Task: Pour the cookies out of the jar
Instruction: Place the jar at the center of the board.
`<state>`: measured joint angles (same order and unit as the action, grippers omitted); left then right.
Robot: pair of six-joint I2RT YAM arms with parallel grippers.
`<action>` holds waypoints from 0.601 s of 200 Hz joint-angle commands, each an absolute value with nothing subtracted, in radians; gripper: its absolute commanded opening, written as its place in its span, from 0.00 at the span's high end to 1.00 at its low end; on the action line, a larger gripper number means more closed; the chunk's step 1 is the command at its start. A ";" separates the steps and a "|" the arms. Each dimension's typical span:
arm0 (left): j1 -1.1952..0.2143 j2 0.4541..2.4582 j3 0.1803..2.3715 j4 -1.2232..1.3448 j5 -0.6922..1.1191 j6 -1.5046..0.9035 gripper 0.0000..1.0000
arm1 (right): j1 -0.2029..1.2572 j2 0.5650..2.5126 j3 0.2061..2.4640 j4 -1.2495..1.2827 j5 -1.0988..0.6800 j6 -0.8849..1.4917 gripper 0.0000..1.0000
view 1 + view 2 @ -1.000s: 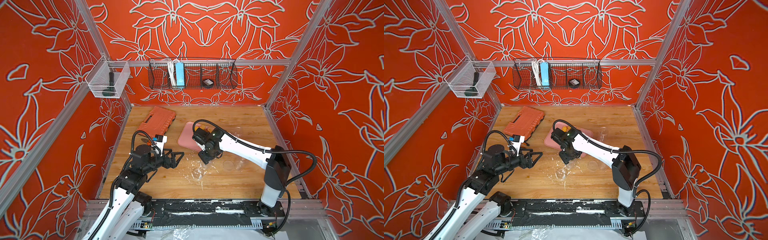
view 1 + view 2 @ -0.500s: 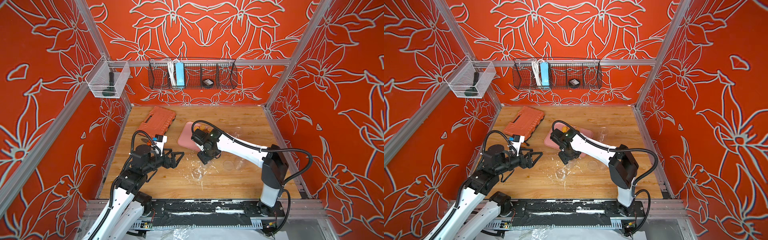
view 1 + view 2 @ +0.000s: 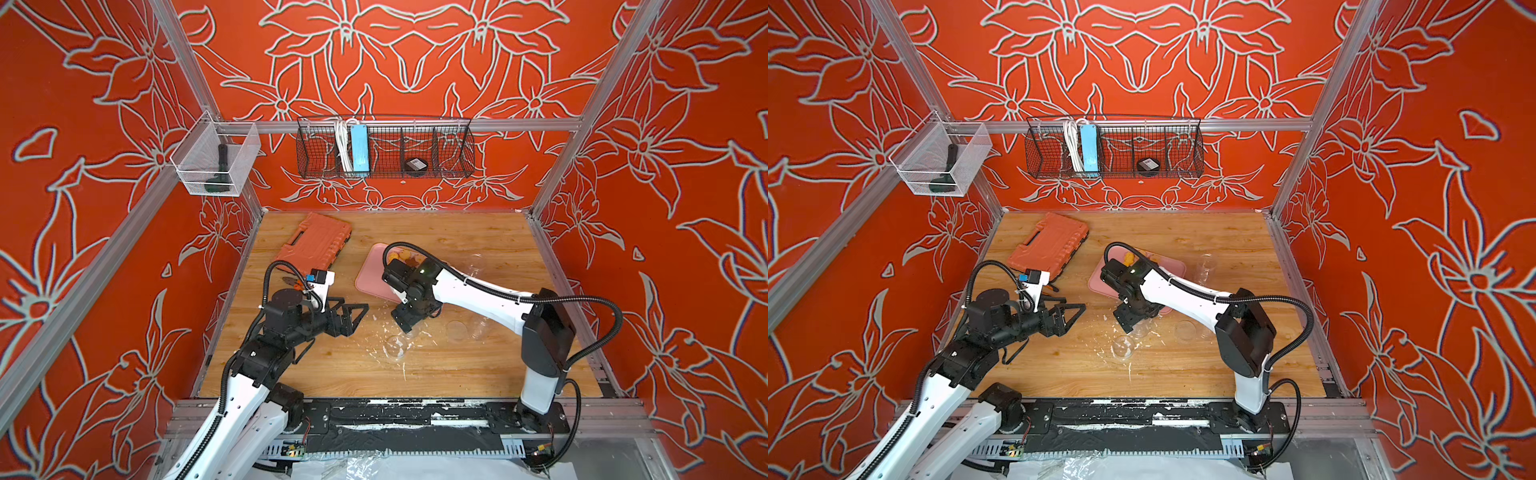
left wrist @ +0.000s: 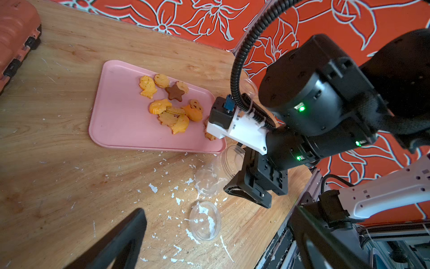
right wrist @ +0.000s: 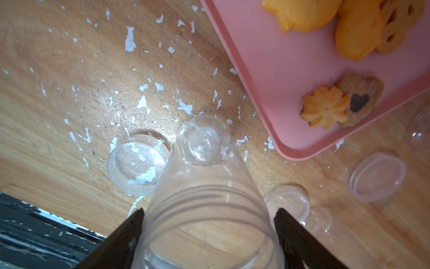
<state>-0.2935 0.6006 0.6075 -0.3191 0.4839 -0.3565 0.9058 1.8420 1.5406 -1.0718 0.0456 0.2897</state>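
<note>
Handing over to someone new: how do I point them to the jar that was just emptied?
Find the pink tray holding the cookies. Off its near corner, the jar sits between the right gripper's fingers, empty. The lids nearby are flat discs.

Bright, even light; wrist views warp at edges.

Clear glossy plastic jar (image 5: 204, 186), matt wooden table (image 5: 58, 97)

White arms (image 3: 478, 291), black joints, corrugated cables (image 3: 590, 299)
</note>
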 commanded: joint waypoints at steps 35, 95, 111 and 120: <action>-0.285 0.605 0.595 -0.293 0.488 -0.355 0.02 | 0.914 1.827 1.519 -1.077 0.054 0.287 0.01; -0.284 0.606 0.594 -0.291 0.486 -0.357 0.02 | 0.914 1.803 1.525 -1.073 0.054 0.290 0.01; -0.284 0.607 0.593 -0.290 0.486 -0.357 0.02 | 0.914 1.791 1.536 -1.074 0.051 0.291 0.01; -0.282 0.607 0.592 -0.290 0.486 -0.357 0.02 | 0.915 1.784 1.547 -1.076 0.051 0.292 0.01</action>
<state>-0.2920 0.6052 0.6075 -0.3176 0.4839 -0.3565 0.9058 1.8332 1.5295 -1.0626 0.0452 0.2882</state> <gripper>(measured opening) 0.980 0.993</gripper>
